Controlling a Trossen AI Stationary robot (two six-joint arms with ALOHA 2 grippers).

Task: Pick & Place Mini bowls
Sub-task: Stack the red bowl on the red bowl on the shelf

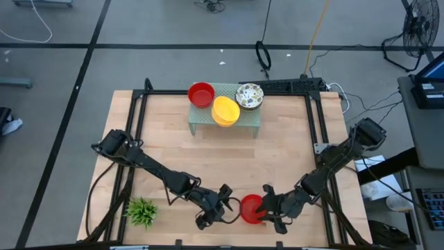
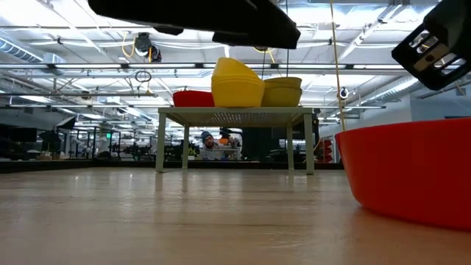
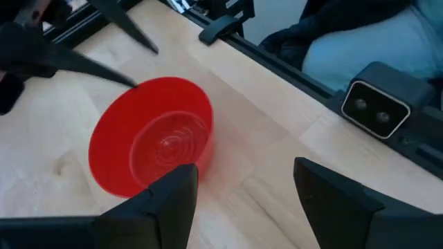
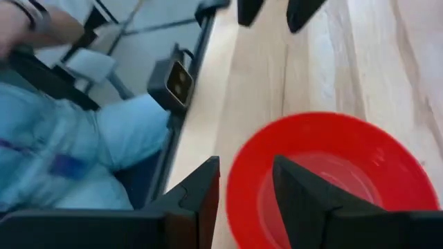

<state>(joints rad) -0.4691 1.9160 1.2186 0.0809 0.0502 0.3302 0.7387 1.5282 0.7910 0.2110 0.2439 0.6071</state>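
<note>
A red mini bowl stands upright on its base on the wooden table near the front edge, between my two grippers. My left gripper is open just to the bowl's left, touching nothing. My right gripper is open at the bowl's right side, with one finger over the bowl's inside and the other outside it. At the back, a red bowl, a yellow bowl and a speckled bowl sit on the pale green stand. My right gripper comes at the red bowl slanting down from the table's right. Its fingers stand on either side of the rim on the bowl's right side. Whether they touch the rim I cannot tell. The bowl stands on the table.
A small green plant sits at the front left. Black frame rails run along the table's sides. A camera is fixed at the front edge, and a person in blue is just beyond it. Bare wood lies in the table's middle.
</note>
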